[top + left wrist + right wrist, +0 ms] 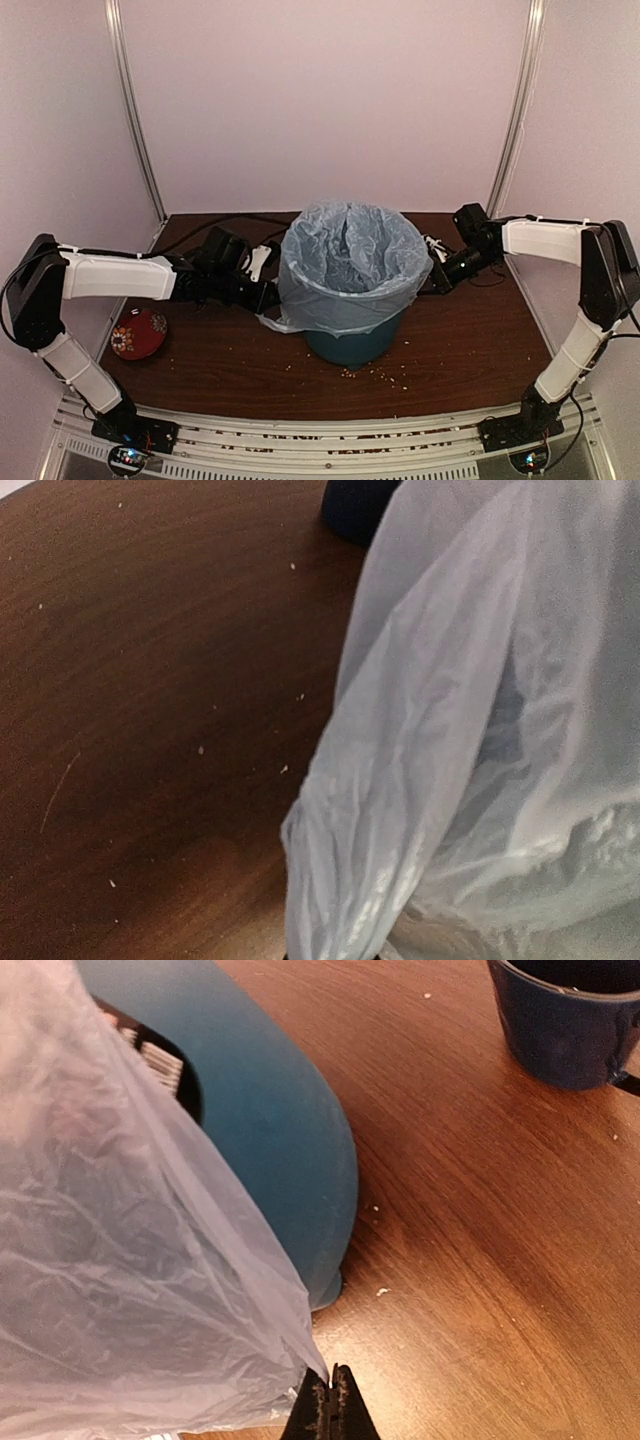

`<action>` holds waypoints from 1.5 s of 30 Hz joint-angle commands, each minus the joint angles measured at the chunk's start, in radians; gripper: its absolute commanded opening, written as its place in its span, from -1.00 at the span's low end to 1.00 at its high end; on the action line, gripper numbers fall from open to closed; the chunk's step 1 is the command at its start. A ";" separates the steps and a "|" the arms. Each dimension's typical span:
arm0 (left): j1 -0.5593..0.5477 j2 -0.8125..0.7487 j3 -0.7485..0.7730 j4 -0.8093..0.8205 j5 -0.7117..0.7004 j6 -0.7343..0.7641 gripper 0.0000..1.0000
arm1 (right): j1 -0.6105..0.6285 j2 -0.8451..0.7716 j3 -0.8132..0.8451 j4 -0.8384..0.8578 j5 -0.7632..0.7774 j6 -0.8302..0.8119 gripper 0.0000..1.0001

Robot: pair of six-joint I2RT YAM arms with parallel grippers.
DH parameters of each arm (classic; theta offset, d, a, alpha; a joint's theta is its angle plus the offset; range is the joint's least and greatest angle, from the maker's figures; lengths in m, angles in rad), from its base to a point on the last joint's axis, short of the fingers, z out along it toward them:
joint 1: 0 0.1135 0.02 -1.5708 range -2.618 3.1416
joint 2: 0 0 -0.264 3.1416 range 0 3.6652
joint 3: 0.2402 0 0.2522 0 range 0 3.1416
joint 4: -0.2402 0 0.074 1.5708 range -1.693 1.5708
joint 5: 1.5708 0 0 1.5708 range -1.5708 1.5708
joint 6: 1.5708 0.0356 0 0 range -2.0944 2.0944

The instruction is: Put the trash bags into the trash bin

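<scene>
The teal-blue trash bin stands upright at the table's middle. The pale blue-grey trash bag is spread open over its rim and hangs down the outside. My left gripper is at the bag's left side. In the left wrist view the bag covers the fingers and gathers down toward them. My right gripper is at the bag's right side. In the right wrist view its fingertips are pressed together on the bag's edge, beside the bin's wall.
A small dark blue mug stands on the table near the bin; it also shows in the left wrist view. A red patterned bowl sits at the left edge. Crumbs lie before the bin.
</scene>
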 commanded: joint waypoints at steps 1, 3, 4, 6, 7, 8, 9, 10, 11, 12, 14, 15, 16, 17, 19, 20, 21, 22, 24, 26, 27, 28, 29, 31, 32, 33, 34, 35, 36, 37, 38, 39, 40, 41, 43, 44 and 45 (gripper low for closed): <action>0.004 -0.007 -0.037 0.028 -0.040 -0.028 -1.00 | 0.004 0.022 -0.019 0.017 0.090 0.025 -1.00; 0.003 0.006 -0.052 0.039 -0.033 -0.034 -1.00 | 0.004 0.028 -0.026 0.017 0.106 0.027 -1.00; 0.003 0.011 -0.061 0.050 -0.031 -0.039 -1.00 | 0.004 0.034 -0.029 0.018 0.111 0.030 -1.00; 0.003 0.018 -0.076 0.071 -0.025 -0.049 -1.00 | 0.004 0.038 -0.029 0.015 0.115 0.034 -1.00; 0.004 0.018 -0.082 0.078 -0.022 -0.054 -1.00 | 0.004 0.039 -0.029 0.014 0.119 0.036 -1.00; 0.003 0.020 -0.086 0.085 -0.020 -0.057 -1.00 | 0.004 0.040 -0.030 0.011 0.124 0.038 -1.00; 0.003 0.021 -0.088 0.091 -0.016 -0.061 -1.00 | 0.004 0.041 -0.032 0.009 0.128 0.038 -1.00; 0.004 0.020 -0.090 0.096 -0.009 -0.062 -1.00 | 0.004 0.041 -0.035 0.008 0.131 0.037 -1.00; 0.003 0.021 -0.091 0.101 0.002 -0.063 -1.00 | 0.004 0.040 -0.038 0.005 0.134 0.036 -1.00; 0.003 0.021 -0.095 0.107 0.011 -0.064 -1.00 | 0.004 0.040 -0.041 0.005 0.138 0.036 -1.00; 0.004 0.019 -0.100 0.121 0.030 -0.064 -1.00 | 0.006 0.040 -0.049 0.001 0.140 0.033 -1.00; 0.004 0.018 -0.101 0.122 0.030 -0.064 -1.00 | 0.006 0.039 -0.052 0.001 0.141 0.032 -1.00; 0.004 0.018 -0.104 0.122 0.029 -0.064 -1.00 | 0.006 0.038 -0.054 0.001 0.141 0.033 -1.00; 0.003 0.016 -0.108 0.126 0.028 -0.065 -1.00 | 0.006 0.035 -0.058 0.004 0.139 0.036 -1.00; 0.003 0.017 -0.114 0.130 0.030 -0.073 -1.00 | 0.008 0.035 -0.063 0.007 0.143 0.042 -1.00; 0.003 0.021 -0.117 0.130 0.031 -0.078 -1.00 | 0.009 0.037 -0.064 0.007 0.147 0.045 -1.00; 0.004 0.026 -0.120 0.133 0.035 -0.081 -1.00 | 0.010 0.040 -0.064 0.007 0.149 0.046 -1.00; 0.003 0.031 -0.125 0.141 0.043 -0.085 -1.00 | 0.011 0.042 -0.064 0.006 0.153 0.045 -1.00; 0.003 0.033 -0.141 0.165 0.055 -0.099 -1.00 | 0.021 0.039 -0.068 0.010 0.186 0.045 -1.00; 0.004 0.019 -0.156 0.181 0.062 -0.116 -1.00 | 0.029 0.026 -0.074 0.014 0.205 0.042 -1.00; 0.003 0.010 -0.162 0.186 0.062 -0.122 -1.00 | 0.030 0.017 -0.076 0.014 0.208 0.043 -1.00; 0.004 -0.001 -0.168 0.189 0.060 -0.127 -1.00 | 0.030 0.008 -0.079 0.014 0.212 0.042 -1.00; 0.004 -0.012 -0.174 0.193 0.056 -0.133 -1.00 | 0.030 -0.002 -0.083 0.019 0.218 0.042 -1.00; 0.004 -0.027 -0.186 0.208 0.052 -0.140 -1.00 | 0.030 -0.018 -0.092 0.026 0.228 0.043 -1.00; 0.004 -0.029 -0.189 0.217 0.061 -0.139 -1.00 | 0.030 -0.019 -0.096 0.027 0.229 0.041 -1.00; 0.003 -0.036 -0.188 0.219 0.067 -0.130 -0.87 | 0.029 -0.019 -0.092 0.020 0.225 0.036 -1.00; 0.002 -0.050 -0.185 0.221 0.072 -0.117 -0.70 | 0.030 -0.018 -0.083 0.009 0.221 0.032 -1.00; -0.001 -0.080 -0.185 0.221 0.067 -0.110 -0.50 | 0.030 -0.025 -0.071 -0.004 0.222 0.032 -0.92; -0.001 -0.121 -0.187 0.221 0.056 -0.108 -0.32 | 0.029 -0.049 -0.059 -0.020 0.227 0.029 -0.83; -0.002 -0.164 -0.191 0.225 0.045 -0.108 -0.18 | 0.028 -0.077 -0.048 -0.027 0.233 0.028 -0.76; -0.002 -0.212 -0.196 0.231 0.035 -0.110 -0.06 | 0.027 -0.110 -0.039 -0.034 0.242 0.027 -0.69; -0.002 -0.253 -0.202 0.242 0.034 -0.113 0.04 | 0.027 -0.144 -0.023 -0.041 0.258 0.029 -0.52; -0.002 -0.296 -0.205 0.253 0.040 -0.114 0.12 | 0.027 -0.177 -0.007 -0.052 0.269 0.031 -0.39; -0.002 -0.321 -0.207 0.262 0.051 -0.113 0.16 | 0.026 -0.205 0.010 -0.067 0.278 0.032 -0.30; -0.001 -0.349 -0.200 0.254 0.052 -0.114 0.19 | 0.022 -0.245 0.055 -0.103 0.299 0.032 -0.19; -0.001 -0.356 -0.189 0.229 0.036 -0.112 0.20 | 0.023 -0.260 0.077 -0.123 0.316 0.032 -0.15; -0.002 -0.362 -0.175 0.197 0.013 -0.110 0.21 | 0.022 -0.271 0.100 -0.141 0.332 0.038 -0.10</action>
